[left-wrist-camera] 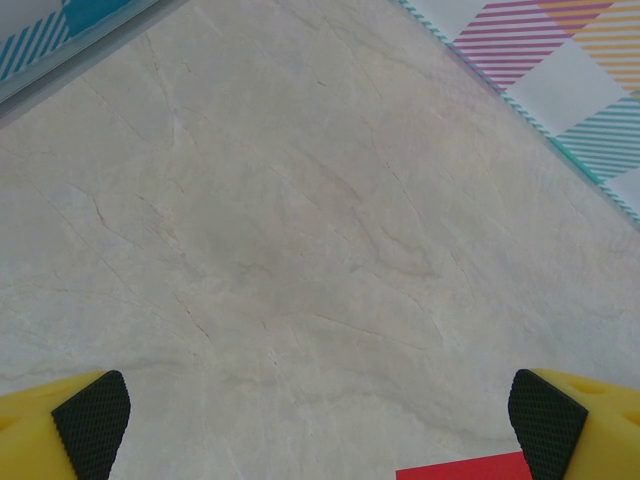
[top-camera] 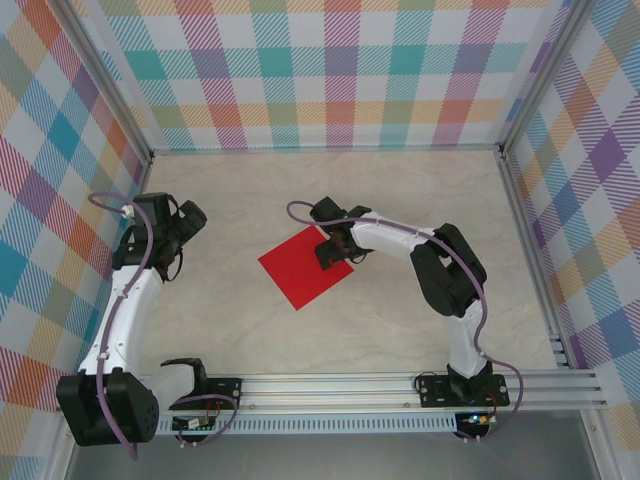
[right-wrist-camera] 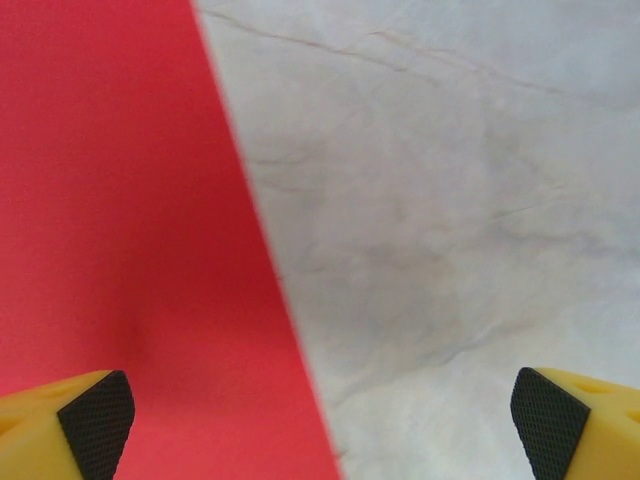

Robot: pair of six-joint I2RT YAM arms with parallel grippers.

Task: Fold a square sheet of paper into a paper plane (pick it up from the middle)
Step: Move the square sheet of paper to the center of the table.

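— Red square sheet of paper (top-camera: 305, 265) lies flat. Nearer arm?
— The right gripper (top-camera: 332, 252), jaws spread, straddles its right edge; the left gripper (top-camera: 188, 218), spread too, hangs well off its left.

Top view, centre frame: the right gripper (top-camera: 335, 250) covers part of the upper right edge of the square sheet of paper (top-camera: 300, 265), so you can't see it. Left wrist view: the bottom edge cuts the sheet (left-wrist-camera: 460, 468) to a sliver, lower right. Right wrist view: the left, top and bottom edges crop the sheet (right-wrist-camera: 120, 200), and the fingertips (right-wrist-camera: 95, 420) are clipped at the bottom corners.
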